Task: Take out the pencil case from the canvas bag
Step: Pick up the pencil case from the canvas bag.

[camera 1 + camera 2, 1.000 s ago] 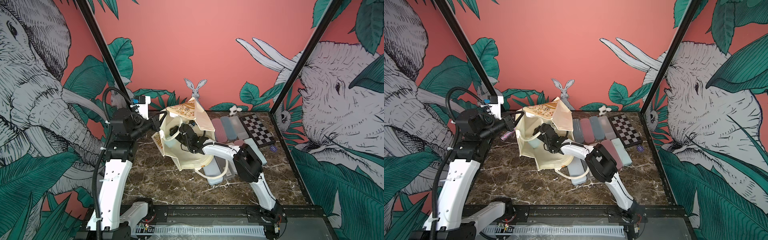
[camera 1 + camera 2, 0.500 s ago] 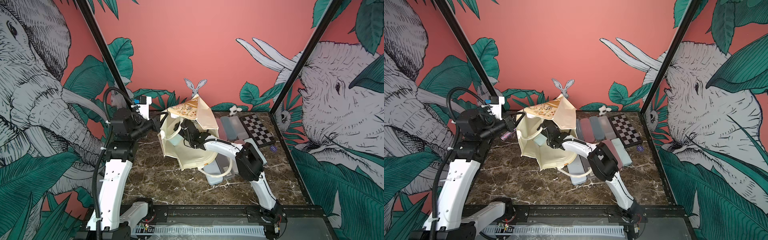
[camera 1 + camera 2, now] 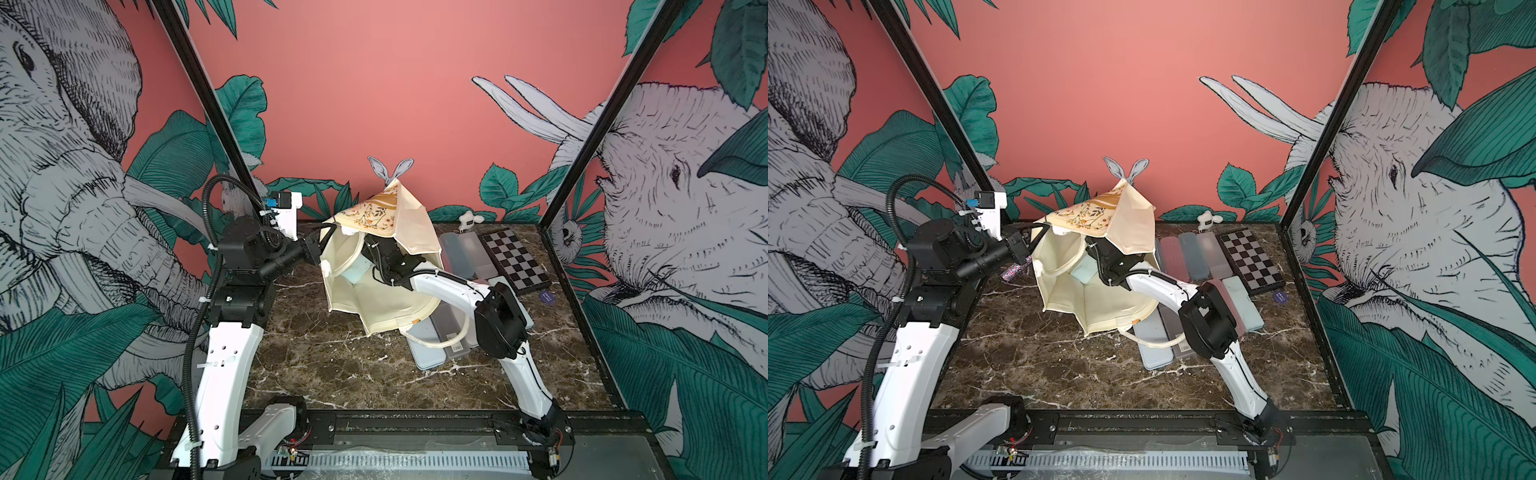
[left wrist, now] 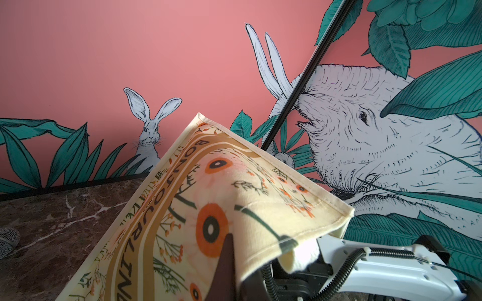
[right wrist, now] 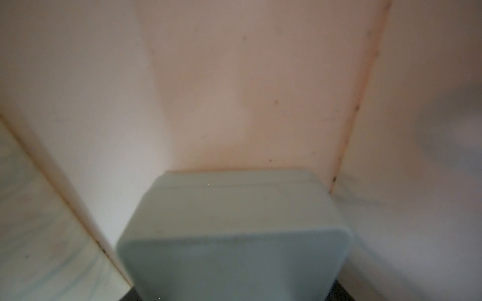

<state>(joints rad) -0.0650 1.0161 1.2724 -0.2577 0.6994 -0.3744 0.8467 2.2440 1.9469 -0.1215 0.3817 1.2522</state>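
Pencil case (image 3: 356,272), partly hidden earlier, shows in canvas bag (image 3: 376,309) beside right end effector (image 3: 371,261).

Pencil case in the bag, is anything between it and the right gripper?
Nothing visible. In the right wrist view the pale pencil case sits directly ahead, against the canvas bag inner wall. The left gripper holds the bag's mouth open.

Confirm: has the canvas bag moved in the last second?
Yes. The canvas bag has tipped upward: its top corner now reaches the base of the painted rabbit ears, whereas a second ago it sat clearly below them.
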